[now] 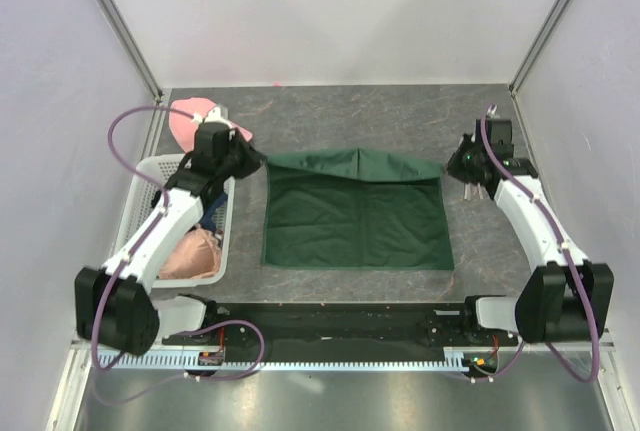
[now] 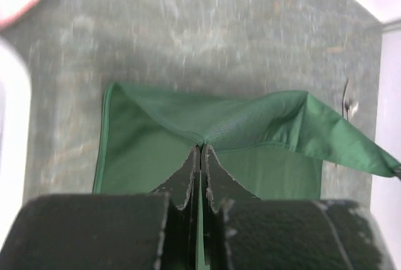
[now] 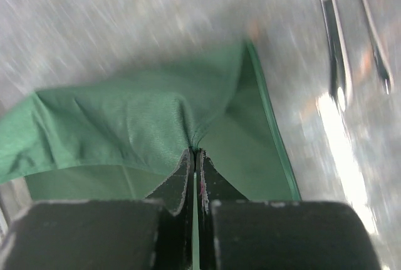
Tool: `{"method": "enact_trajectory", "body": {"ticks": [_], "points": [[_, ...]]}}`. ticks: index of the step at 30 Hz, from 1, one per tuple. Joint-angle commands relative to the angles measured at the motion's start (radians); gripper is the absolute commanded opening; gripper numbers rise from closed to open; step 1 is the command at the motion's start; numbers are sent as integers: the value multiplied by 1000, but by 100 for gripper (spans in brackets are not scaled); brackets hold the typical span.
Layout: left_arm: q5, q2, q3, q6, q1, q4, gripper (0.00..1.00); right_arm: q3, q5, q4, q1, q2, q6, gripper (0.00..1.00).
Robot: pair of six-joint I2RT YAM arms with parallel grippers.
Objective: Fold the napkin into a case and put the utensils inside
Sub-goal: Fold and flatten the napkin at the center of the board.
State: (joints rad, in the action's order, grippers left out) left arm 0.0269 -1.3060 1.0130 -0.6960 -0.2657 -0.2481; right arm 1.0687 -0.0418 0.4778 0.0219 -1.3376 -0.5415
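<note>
The dark green napkin (image 1: 355, 221) lies spread in the middle of the table, its far edge lifted and curling toward me. My left gripper (image 1: 262, 162) is shut on the far left corner; in the left wrist view the cloth (image 2: 250, 123) bunches at the closed fingertips of the left gripper (image 2: 202, 148). My right gripper (image 1: 448, 173) is shut on the far right corner, and the fabric (image 3: 119, 126) gathers at the tips of the right gripper (image 3: 195, 151). The shiny utensils (image 3: 337, 44) lie on the table just right of the napkin, and one utensil (image 2: 348, 103) shows in the left wrist view.
A white basket (image 1: 146, 179) holding dark and pinkish cloth stands at the left, under my left arm. A pink cap (image 1: 190, 117) lies behind it. White walls close in the table on the left, right and back.
</note>
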Motion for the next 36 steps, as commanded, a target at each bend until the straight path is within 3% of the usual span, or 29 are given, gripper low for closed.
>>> {"method": "enact_trajectory", "body": {"ticks": [1, 9, 15, 23, 36], "points": [[65, 151, -125, -46, 0, -114, 2, -104, -55, 148, -2, 128, 5, 0], [186, 274, -318, -40, -3, -200, 2, -234, -21, 295, -2, 265, 3, 0], [163, 375, -405, -62, -3, -255, 2, -319, 57, 372, -2, 331, -37, 0], [194, 363, -419, -131, -3, -349, 2, -377, 94, 418, -2, 390, -110, 0], [162, 231, -464, -143, -26, -267, 2, -460, 112, 300, -2, 287, -143, 0]]}}
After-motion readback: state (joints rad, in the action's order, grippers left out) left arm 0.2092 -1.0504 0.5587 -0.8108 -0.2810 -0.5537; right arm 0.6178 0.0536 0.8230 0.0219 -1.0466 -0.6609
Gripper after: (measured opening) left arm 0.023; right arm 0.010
